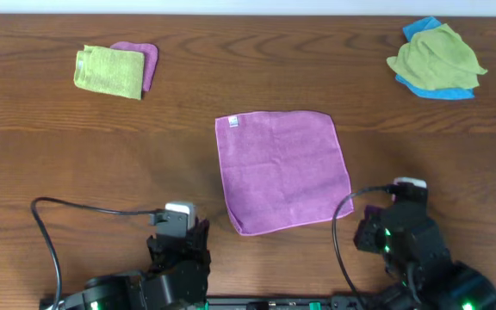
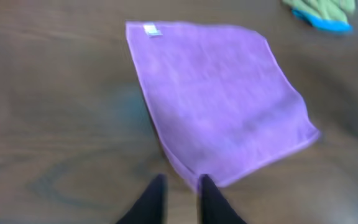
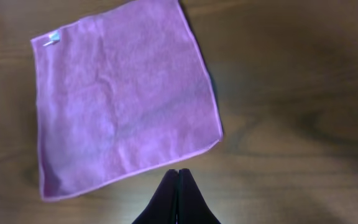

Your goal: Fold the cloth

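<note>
The lilac-purple cloth (image 1: pixel 284 170) lies flat and unfolded on the wooden table, with its small white label (image 1: pixel 232 122) at the far left corner. It also shows in the left wrist view (image 2: pixel 219 99) and the right wrist view (image 3: pixel 123 93). My left gripper (image 2: pixel 181 180) is open and empty, its fingertips just short of the cloth's near left corner. My right gripper (image 3: pixel 179 172) is shut and empty, just short of the cloth's near edge close to its near right corner. In the overhead view both arms sit at the near table edge.
A folded lime-green cloth (image 1: pixel 108 71) lies on a purple cloth (image 1: pixel 145 58) at the far left. A crumpled lime-green cloth (image 1: pixel 437 56) lies on a blue cloth (image 1: pixel 442 89) at the far right. Cables loop beside both arm bases.
</note>
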You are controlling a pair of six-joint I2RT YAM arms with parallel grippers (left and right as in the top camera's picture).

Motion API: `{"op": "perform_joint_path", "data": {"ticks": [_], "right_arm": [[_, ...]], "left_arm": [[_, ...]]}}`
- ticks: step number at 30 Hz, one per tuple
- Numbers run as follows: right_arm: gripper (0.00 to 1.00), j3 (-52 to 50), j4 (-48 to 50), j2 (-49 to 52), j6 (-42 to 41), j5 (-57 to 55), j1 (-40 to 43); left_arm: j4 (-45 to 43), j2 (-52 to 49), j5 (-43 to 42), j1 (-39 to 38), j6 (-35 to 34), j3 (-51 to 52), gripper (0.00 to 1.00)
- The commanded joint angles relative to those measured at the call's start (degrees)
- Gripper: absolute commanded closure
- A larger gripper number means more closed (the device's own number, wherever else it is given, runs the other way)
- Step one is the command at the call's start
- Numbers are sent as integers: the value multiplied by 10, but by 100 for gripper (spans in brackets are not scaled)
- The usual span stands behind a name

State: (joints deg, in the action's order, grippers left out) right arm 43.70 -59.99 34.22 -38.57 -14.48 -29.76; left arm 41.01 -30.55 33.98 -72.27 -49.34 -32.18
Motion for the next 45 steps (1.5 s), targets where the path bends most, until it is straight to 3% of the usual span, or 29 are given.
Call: {"op": "perform_joint_path", "data": {"ticks": [1, 2, 4, 6, 7, 8, 10, 13, 15, 22, 28, 38, 45], "right_arm": [[99, -3, 8, 35, -2, -29, -3], [99, -3, 8, 48, -2, -27, -3], [98, -3, 16, 73, 1, -24, -3], [89, 0, 36, 93, 1, -22, -3], [80, 2, 47, 99, 5, -25, -3], [66, 3, 65, 105, 14, -27, -3], [45, 4, 118, 115, 51, -27, -2], [25, 5, 173, 129, 81, -28, 9], [1, 9, 201, 141, 102, -30, 27], [1, 43, 229, 214, 213, -34, 149], [3, 44, 260, 238, 239, -33, 241], [1, 44, 218, 213, 238, 3, 259], [1, 44, 221, 212, 238, 63, 259]], "left_arm": [[-28, -11, -3, 28, 6, 0, 71], [-43, -16, -23, 38, 21, 0, 67], [-66, -23, -42, 55, 33, 0, 46], [-89, -27, -44, 72, 50, -1, 25], [-99, -27, -42, 79, 64, -3, 16], [-114, -27, -39, 90, 85, -4, 6], [-145, -27, -38, 119, 140, -7, 5], [-155, -28, -39, 174, 177, -14, 5], [-156, -28, -61, 226, 193, -21, 5], [-147, -59, -160, 430, 311, -43, 5], [-164, -104, -187, 542, 388, -44, 5], [-182, -123, -279, 561, 401, -44, 5], [-197, -123, -281, 561, 401, -44, 5]]}}
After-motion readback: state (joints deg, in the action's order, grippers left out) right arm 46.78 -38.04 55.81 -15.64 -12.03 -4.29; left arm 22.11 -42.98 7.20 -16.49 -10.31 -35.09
